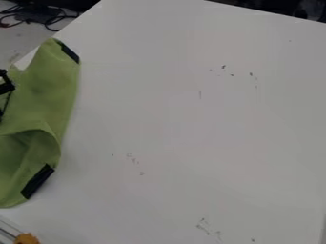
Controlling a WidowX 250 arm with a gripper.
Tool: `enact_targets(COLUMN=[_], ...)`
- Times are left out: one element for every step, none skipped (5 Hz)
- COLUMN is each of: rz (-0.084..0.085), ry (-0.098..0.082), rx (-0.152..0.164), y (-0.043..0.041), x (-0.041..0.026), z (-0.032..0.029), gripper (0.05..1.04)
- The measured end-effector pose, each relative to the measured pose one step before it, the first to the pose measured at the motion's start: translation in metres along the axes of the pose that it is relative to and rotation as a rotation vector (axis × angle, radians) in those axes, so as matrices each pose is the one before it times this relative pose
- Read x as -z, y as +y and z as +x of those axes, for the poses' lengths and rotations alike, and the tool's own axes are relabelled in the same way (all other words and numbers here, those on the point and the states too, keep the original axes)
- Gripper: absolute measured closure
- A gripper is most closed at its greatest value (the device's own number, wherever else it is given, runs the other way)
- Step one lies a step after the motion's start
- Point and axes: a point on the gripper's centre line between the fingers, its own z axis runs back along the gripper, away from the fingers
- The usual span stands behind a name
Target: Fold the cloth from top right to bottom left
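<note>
The green cloth (47, 97) lies along the left side of the white table, partly cut off by the left edge of the view. One black patch marks its top corner and another its lower right edge. Its lower part curls over in a rounded fold with a shadowed hollow. At the left edge, against the upper half of the cloth, a small black part of the gripper (6, 87) shows. Most of it is outside the view, and whether it holds any cloth is hidden.
The white table (185, 119) has small dark marks scattered on it. An orange object (26, 238) sits beside a clear, rail-like piece at the bottom left corner. Black cables (38, 15) lie beyond the table's edge at the top left.
</note>
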Motion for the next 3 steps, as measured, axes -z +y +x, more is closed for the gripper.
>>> enact_targets(rz=[-0.012, -0.0192, 0.003], ry=[-0.0051, 0.0227, -0.0141], rx=[0.014, 0.0397, 0.0117], y=[0.00612, 0.00024, -0.00135], x=[0.00138, -0.00058, -0.01012], z=[0.00485, -0.00427, -0.00588], gripper=[0.846, 0.583, 0.278])
